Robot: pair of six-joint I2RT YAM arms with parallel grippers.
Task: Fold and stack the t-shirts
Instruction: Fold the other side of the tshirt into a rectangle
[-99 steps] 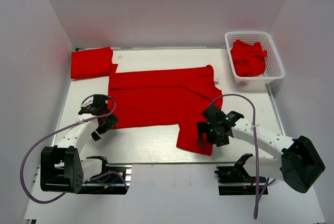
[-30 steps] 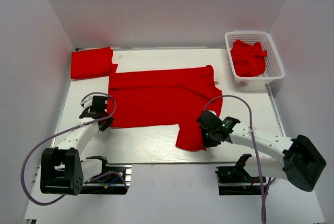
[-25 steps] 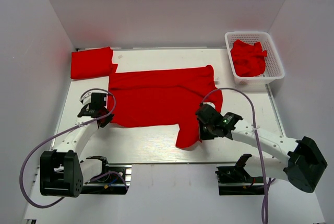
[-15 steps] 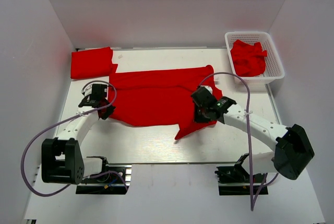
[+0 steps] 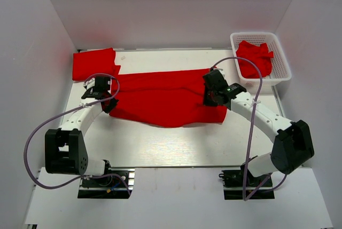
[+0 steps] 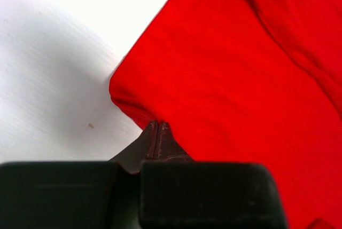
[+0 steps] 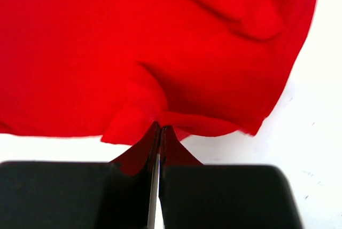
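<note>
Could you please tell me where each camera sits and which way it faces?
Top external: fixed above and behind the bases, looking down on the table; both arms show whole.
Left wrist: on the left arm, looking along the left gripper, shut on an edge of the t-shirt.
Right wrist: likewise, along the right gripper, shut on the t-shirt's other end.
Shared: all three show that t-shirt.

The shirt (image 5: 160,101) at centre is plain red, as are the folded shirt (image 5: 93,63) upper left and the crumpled shirt (image 5: 254,58) in the white lattice basket (image 5: 264,82).
</note>
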